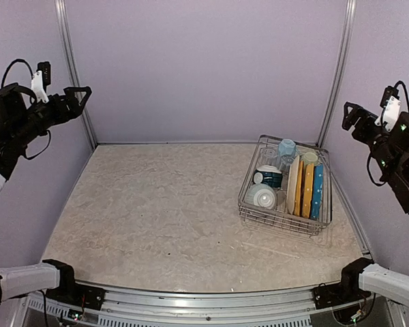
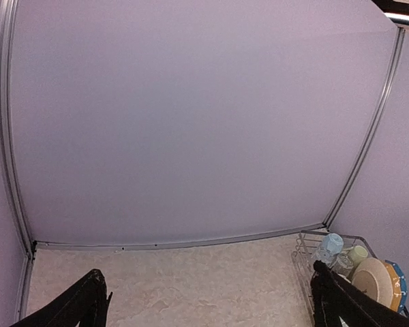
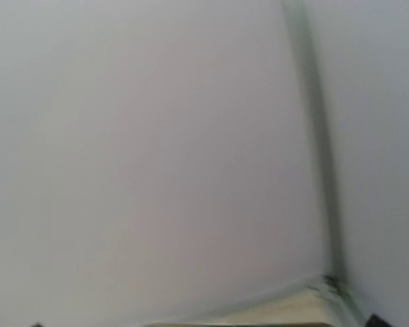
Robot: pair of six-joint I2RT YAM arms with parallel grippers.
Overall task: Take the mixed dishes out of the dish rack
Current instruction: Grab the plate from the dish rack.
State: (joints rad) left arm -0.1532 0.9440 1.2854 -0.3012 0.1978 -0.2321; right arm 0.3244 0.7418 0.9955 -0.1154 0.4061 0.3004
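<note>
Beyond the arm bases [image 1: 63, 278], left gripper [image 1: 83, 101] and right gripper [image 1: 346, 116] hover spread, empty — crowded plates [image 1: 304, 187] could knock together in the dish rack [image 1: 279, 219] when one's pulled.

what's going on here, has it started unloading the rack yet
Not yet. Nothing is being handled. The left gripper and right gripper are both open and empty, held high at the two sides, far from the rack. The rack sits on the right of the table, loaded with plates standing on edge, bowls and mugs. No dish lies outside it.
</note>
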